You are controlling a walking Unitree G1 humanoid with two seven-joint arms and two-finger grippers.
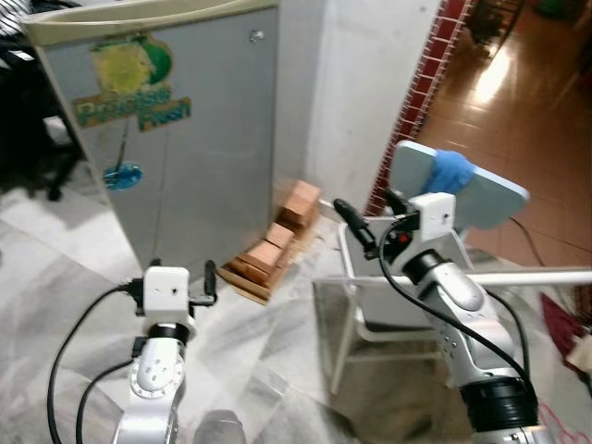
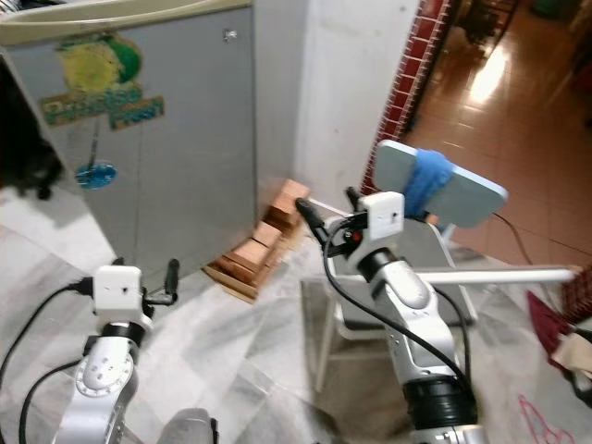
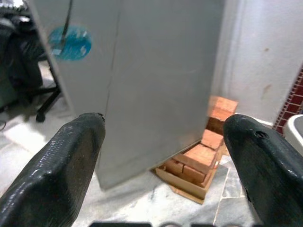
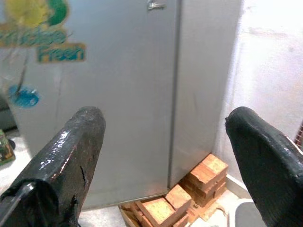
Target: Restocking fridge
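Left eye view puts the closed grey fridge (image 1: 176, 139) at eleven o'clock, its small handle (image 1: 256, 36) high on the door. Left pincer (image 3: 163, 161) and right pincer (image 4: 165, 156) both gape wide and empty, aimed at it. Bricks (image 1: 277, 242) lie beside its base. The door likely swings stiff and heavy; the handle edge is the place to hook.

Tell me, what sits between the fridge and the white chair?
A stack of bricks on a wooden board lies between the fridge and the white chair, in the eye views.
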